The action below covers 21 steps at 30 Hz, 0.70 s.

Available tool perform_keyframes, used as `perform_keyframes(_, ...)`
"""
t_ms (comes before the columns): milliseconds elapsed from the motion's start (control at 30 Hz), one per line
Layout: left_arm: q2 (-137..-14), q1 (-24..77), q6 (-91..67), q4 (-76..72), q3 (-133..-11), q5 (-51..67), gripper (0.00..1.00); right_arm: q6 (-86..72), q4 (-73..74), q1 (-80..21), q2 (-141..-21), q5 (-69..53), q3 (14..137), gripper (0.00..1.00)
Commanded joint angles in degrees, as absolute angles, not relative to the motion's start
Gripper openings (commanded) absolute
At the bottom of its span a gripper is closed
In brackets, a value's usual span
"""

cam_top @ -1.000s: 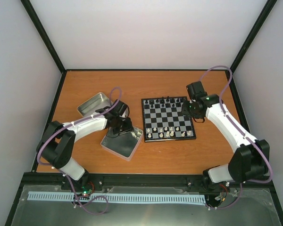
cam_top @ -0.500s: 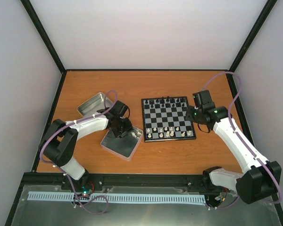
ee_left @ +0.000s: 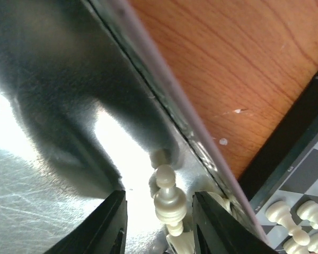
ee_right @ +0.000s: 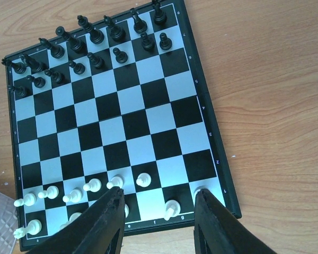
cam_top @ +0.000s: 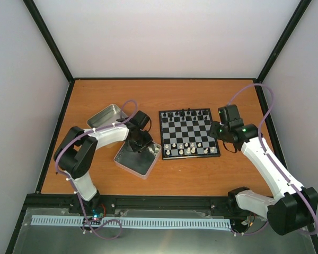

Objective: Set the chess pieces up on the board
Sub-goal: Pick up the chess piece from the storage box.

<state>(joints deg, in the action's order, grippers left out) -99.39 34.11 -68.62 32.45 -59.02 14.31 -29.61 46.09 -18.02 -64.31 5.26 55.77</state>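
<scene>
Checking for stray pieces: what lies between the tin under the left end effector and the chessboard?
Only a strip of bare wooden table separates the tin from the board, at its black border; the left wrist view shows it.

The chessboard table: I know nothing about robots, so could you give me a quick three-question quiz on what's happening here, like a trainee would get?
1. True or false: in the top view, the black pieces stand along the lower edge of the board.
2. Where are the left fingers? A) over the board B) down in the silver tin beside the board C) over bare wood
3. What sits between the left fingers?

Key: 1 false, they line the upper edge. 2 B. 3 a cream chess piece, with the fingers open around it.
</scene>
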Motion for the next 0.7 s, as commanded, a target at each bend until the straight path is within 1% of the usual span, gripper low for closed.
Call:
perform_keyframes(0,-100.9,35.5,-70.9,37.6,-62.0,12.2,0.34,-29.3,44.3,-17.8,-63.0,6.4,54.5,0.37)
perform_keyframes(133,-102.1,36.7,-71.4,41.2,-63.9,10.5,0.3,-29.4,43.6,-17.8,-62.7,6.5,53.9,0.37)
perform_keyframes(233,-103.7,37.4,-71.2,43.5,-65.5,10.1,0.29,-29.6,43.2,-17.8,-62.4,6.6,53.6,0.37)
perform_keyframes(400,-103.3,37.7,-72.0,44.2,-65.8,9.1,0.24,-29.8,43.0,-17.8,-61.8,6.6,53.3,0.37)
perform_keyframes(467,-103.3,37.7,-72.0,44.0,-65.5,8.8,0.21,-29.7,42.9,-17.8,-61.4,6.7,53.1,0.37)
perform_keyframes(533,-103.4,37.7,-71.8,43.9,-65.3,8.2,0.16,-29.6,42.8,-17.8,-61.2,6.3,53.0,0.37)
perform_keyframes(567,-103.2,37.7,-71.6,43.7,-65.3,7.6,0.13,-29.4,42.6,-17.8,-61.2,5.8,53.0,0.37)
perform_keyframes(667,-100.4,37.7,-71.3,43.2,-64.6,5.0,0.12,-26.9,41.0,-17.8,-61.1,0.4,52.9,0.38)
